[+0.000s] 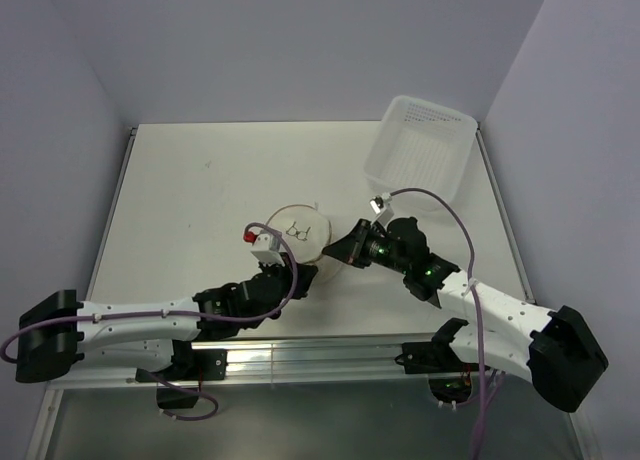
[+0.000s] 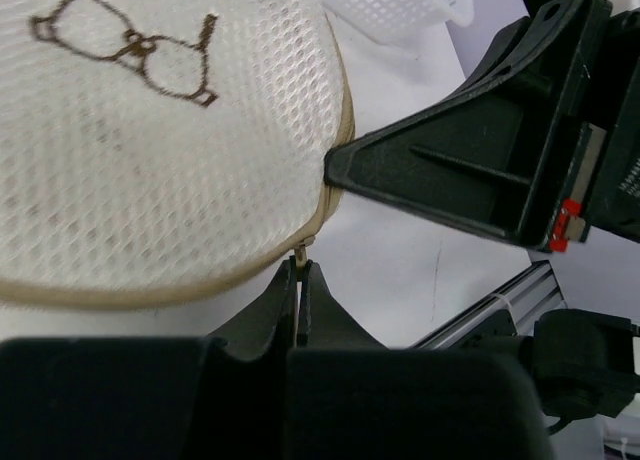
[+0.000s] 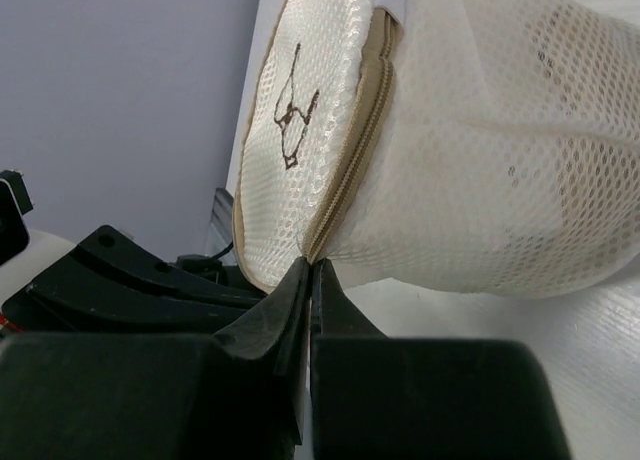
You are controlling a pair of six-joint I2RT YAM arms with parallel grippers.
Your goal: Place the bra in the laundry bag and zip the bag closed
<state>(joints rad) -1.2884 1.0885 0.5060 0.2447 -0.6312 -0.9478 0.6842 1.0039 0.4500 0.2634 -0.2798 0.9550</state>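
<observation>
The laundry bag, round whitish mesh with a brownish rim and a dark spectacles-like mark, sits mid-table between both arms. My left gripper is at its near edge; in the left wrist view it is shut on the small zipper pull at the rim. My right gripper is at the bag's right side; in the right wrist view it is shut on the bag's rim seam, at the end of the zipper, which looks closed along the stretch that shows. The bra is not visible.
A white rectangular plastic tray stands tilted at the back right corner. Grey walls enclose the table on three sides. The right gripper's black finger shows close beside the bag in the left wrist view.
</observation>
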